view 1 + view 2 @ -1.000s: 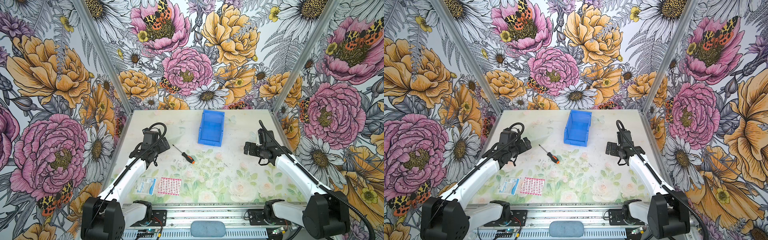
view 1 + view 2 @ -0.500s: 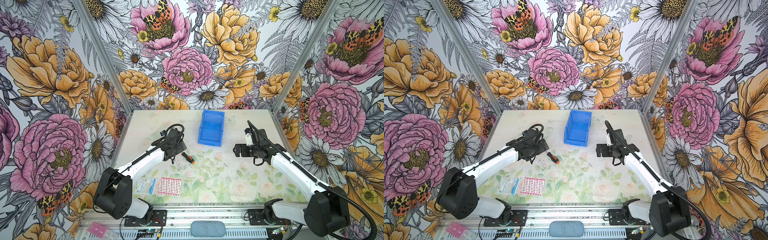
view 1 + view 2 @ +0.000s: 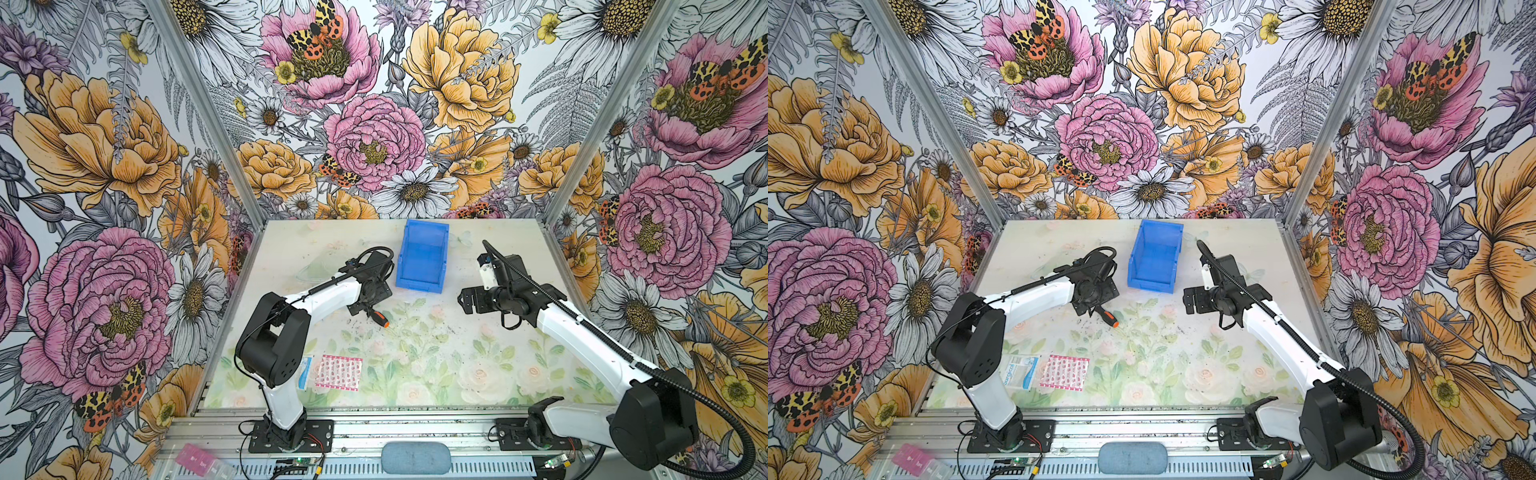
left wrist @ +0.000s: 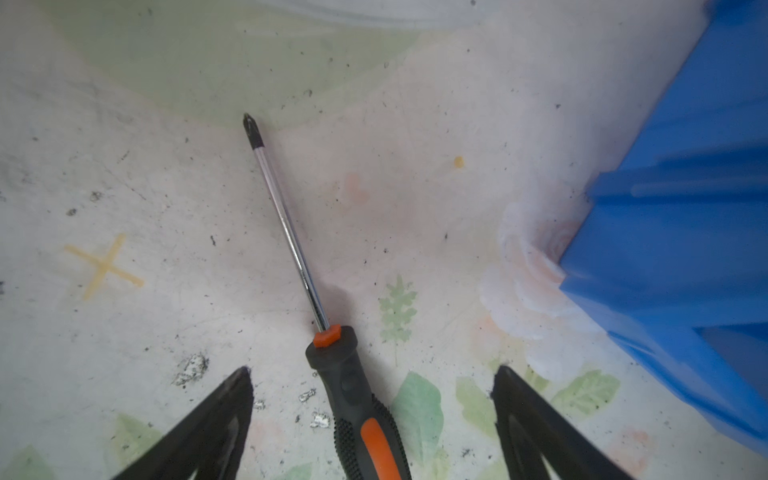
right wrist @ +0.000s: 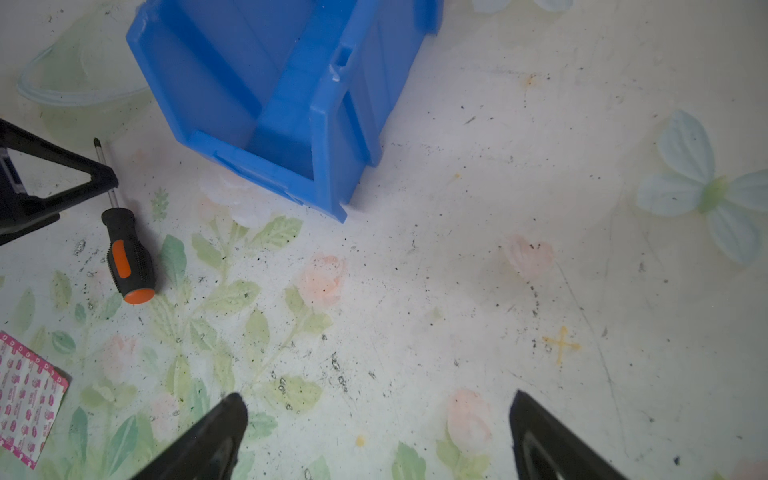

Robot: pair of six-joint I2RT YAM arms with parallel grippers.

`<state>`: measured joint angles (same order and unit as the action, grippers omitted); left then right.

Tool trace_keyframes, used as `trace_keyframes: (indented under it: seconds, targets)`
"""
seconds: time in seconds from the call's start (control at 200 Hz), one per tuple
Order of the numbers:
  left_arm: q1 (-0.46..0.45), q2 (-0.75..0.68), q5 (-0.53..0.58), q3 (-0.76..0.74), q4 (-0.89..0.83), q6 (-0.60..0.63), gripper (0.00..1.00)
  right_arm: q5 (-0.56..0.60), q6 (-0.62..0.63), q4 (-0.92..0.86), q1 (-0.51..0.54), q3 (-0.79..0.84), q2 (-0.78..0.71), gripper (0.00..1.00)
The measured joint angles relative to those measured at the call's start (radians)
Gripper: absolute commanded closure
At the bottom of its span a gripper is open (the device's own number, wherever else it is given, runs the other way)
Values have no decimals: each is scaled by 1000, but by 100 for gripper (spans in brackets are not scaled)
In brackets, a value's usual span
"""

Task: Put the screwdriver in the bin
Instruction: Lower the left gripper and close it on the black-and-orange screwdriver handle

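The screwdriver [image 4: 357, 399] lies flat on the floral table, black handle with orange end, thin shaft pointing away toward the back left. In both top views only its handle [image 3: 379, 319] [image 3: 1108, 319] shows past my left gripper [image 3: 365, 311], which hangs right over it. My left gripper [image 4: 372, 374] is open, one finger on each side of the handle with a gap on both sides. The blue bin [image 3: 422, 257] [image 3: 1156, 257] stands empty just behind and to the right. My right gripper [image 3: 465, 297] [image 5: 376, 401] is open over bare table, right of the bin's front.
A pink patterned packet [image 3: 337, 372] and a blue-white packet [image 3: 1017, 371] lie near the front left. A printed pale green pattern lies left of the bin. The enclosure's flowered walls close in three sides. A pink box [image 3: 195, 457] rests on the front rail.
My left arm has swung right from the table's left side and come down over the screwdriver. My right gripper has moved left toward the middle, near the bin's front.
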<state>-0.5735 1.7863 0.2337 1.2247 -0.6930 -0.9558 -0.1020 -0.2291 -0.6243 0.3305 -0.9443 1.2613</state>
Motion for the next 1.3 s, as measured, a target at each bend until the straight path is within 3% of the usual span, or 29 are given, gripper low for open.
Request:
trace_keyframes:
  seconds: [0.6,0.791,0.916,1.296]
  targets:
    - [-53,113,-8,8,-21,-41,35,-28,40,22,29,-51,44,0]
    - [-61,114,-1,6,-25,-45,49,-27,45,23,33,-52,37,0]
    - [-71,114,14,4,-39,-49,66,-26,56,23,33,-52,17,0]
    - [-77,112,29,0,-43,-48,89,-26,66,23,33,-53,-7,1]
